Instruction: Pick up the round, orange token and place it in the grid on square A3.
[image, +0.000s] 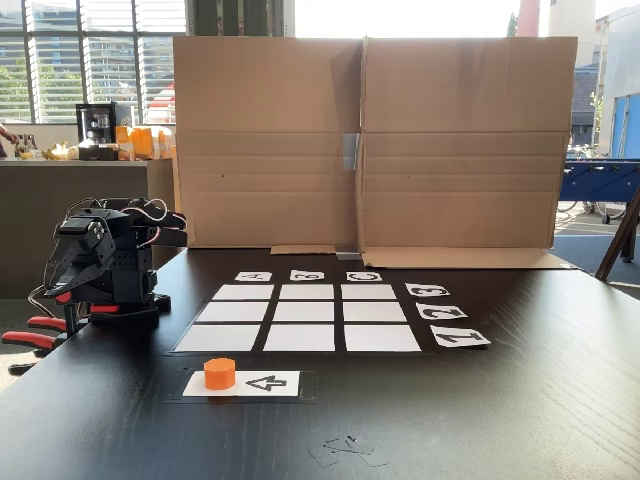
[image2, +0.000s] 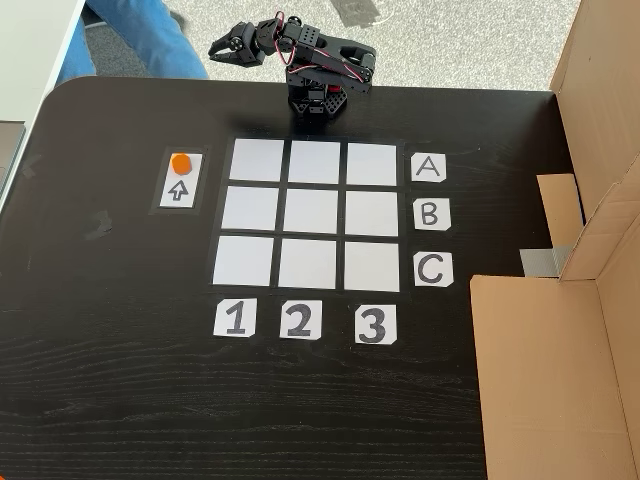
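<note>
- Nearest the table's front edge in a fixed view, a faint scuffed mark (image: 345, 448) shows on the black table (image: 520, 420).
- Just behind it lies a white card with a black arrow (image: 266, 382); the arrow points at the token (image: 219, 373), which stands on that card's left end. The token is bright orange and upright, apart from the arm.
- Seen from above in a fixed view, the token (image2: 180, 163) sits on the arrow card (image2: 180, 180), just beside the grid (image2: 312, 215) on the side away from the letter cards, toward the table edge where the arm stands.
- The grid (image: 300, 318) is nine blank white cells with black gaps.
- Cards reading 1 (image2: 235, 319), 2 (image2: 300, 319) and 3 (image2: 375, 324) line one side; cards A (image2: 428, 168), B (image2: 429, 213) and C (image2: 432, 269) line another. In the low fixed view these read sideways.
- Square A3 (image2: 371, 164), the corner cell by card A, is bare.
- The black arm is folded at the table edge, held by red-handled clamps (image: 35, 332) seen from the low camera.
- Its gripper (image2: 226, 47) hangs past the table edge, jaws parted and grasping nothing.
- Beyond, a cardboard wall (image: 370, 140) stands at the far edge; a blue-clad leg (image2: 135, 40) shows off the table in the high view.
</note>
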